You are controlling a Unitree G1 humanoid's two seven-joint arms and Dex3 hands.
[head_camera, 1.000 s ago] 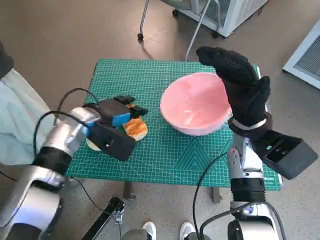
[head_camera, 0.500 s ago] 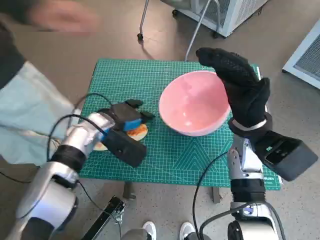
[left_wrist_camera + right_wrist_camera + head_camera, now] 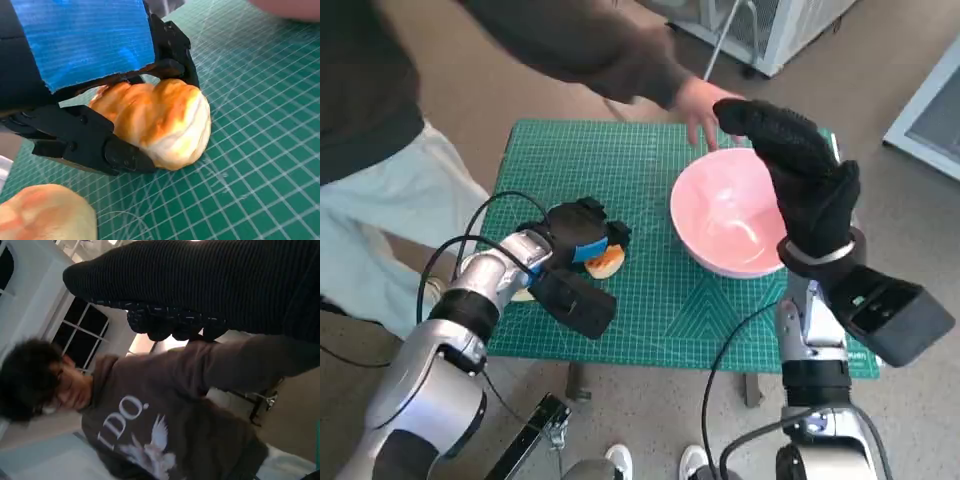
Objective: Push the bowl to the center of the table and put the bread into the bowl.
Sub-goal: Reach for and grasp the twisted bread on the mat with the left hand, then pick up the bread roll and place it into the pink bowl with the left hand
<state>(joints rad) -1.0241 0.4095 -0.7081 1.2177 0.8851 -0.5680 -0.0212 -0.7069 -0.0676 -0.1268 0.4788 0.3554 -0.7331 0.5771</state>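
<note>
the bread [image 3: 160,120] is gripped by the left hand [image 3: 575,240], whose black fingers [image 3: 100,145] are curled around it on the green cutting mat [image 3: 650,310], at the near left of the table. a second bread piece [image 3: 45,212] is seen just beside it. the pink bowl [image 3: 730,225] is placed right of the mat's middle, well apart from the bread. the right hand [image 3: 800,175] is raised upright above the bowl's right rim, nothing being held; its fingers are seen extended. a person's hand [image 3: 695,105] is reached in at the bowl's far rim.
</note>
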